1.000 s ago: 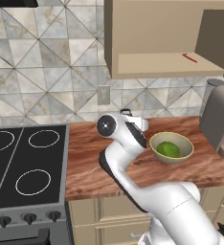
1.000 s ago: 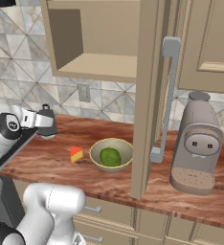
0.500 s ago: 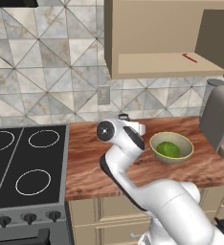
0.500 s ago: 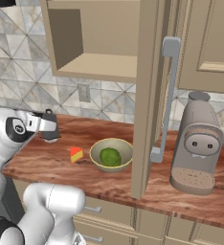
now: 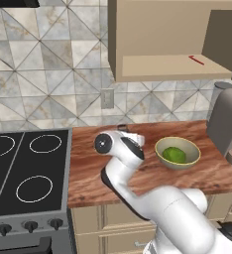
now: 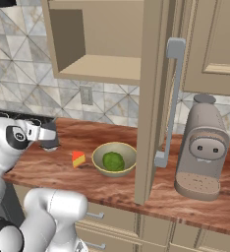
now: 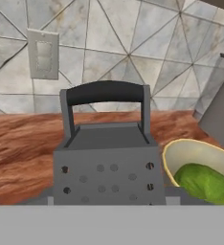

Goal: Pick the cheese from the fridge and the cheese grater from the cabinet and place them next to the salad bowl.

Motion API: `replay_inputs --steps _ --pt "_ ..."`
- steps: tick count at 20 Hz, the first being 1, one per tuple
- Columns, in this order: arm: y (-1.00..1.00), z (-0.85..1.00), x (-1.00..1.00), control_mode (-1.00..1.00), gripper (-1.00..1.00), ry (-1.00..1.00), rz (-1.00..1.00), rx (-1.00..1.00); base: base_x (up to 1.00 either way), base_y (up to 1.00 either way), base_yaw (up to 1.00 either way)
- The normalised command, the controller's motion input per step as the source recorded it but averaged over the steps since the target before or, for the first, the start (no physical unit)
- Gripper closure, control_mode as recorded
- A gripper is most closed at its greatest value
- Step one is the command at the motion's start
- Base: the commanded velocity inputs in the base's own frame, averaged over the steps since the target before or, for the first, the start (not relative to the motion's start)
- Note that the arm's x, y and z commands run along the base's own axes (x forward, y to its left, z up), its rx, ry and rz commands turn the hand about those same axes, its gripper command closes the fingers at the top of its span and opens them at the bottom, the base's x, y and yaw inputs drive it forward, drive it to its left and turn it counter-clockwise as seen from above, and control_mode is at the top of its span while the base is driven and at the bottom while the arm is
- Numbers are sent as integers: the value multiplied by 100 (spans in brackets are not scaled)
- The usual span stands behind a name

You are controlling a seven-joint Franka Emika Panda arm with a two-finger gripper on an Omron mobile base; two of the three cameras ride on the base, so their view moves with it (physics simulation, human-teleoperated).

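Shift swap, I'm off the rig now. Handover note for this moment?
Pincer: appears shut on the cheese grater, upright, low at the counter left of the cheese; can't tell if it is touching down.
Cheese: on the counter, just left of the salad bowl, apart from it.
Cabinet: door open.
Done: cheese placed, grater out of the cabinet.
Left: set the grater down beside the bowl, release, back the arm off.

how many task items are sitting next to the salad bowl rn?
1. The cheese lies on the counter just left of the salad bowl; the cheese grater is still held upright in the pincer, seen close in the hand view.
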Motion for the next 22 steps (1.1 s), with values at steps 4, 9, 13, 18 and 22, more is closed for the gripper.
replay_inputs --steps 4,9,13,18,22 --pt "5 -20 19 -100 100 0 4 0 0 0 0" --pt "4 -25 17 -100 100 0 5 0 0 0 0" --pt "1 -26 1 -100 100 0 6 0 0 0 0" --pt "0 -23 0 -100 100 0 5 0 0 0 0" --pt "0 -16 1 -100 100 -1 3 0 0 0 0"
